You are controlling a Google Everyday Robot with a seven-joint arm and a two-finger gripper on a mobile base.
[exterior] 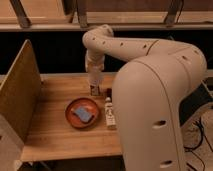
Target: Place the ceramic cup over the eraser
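I'm hovering my gripper [94, 90] low, just behind the far rim of the orange bowl [67, 111]. Whether it's spread or clamped, I can't tell. The eraser [107, 93], as I'm reading it, is sitting just behind the bowl's right edge. I'm not making out the ceramic cup, which is possibly hidden at my tip. I'm wanting its mouth centred over that block, level, and coming straight down slowly so the rim isn't clipping it.

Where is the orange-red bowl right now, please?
In the camera view, the orange-red bowl sits mid-table holding a blue-grey pad, white tube at its image right, the gripper just beyond its far rim.
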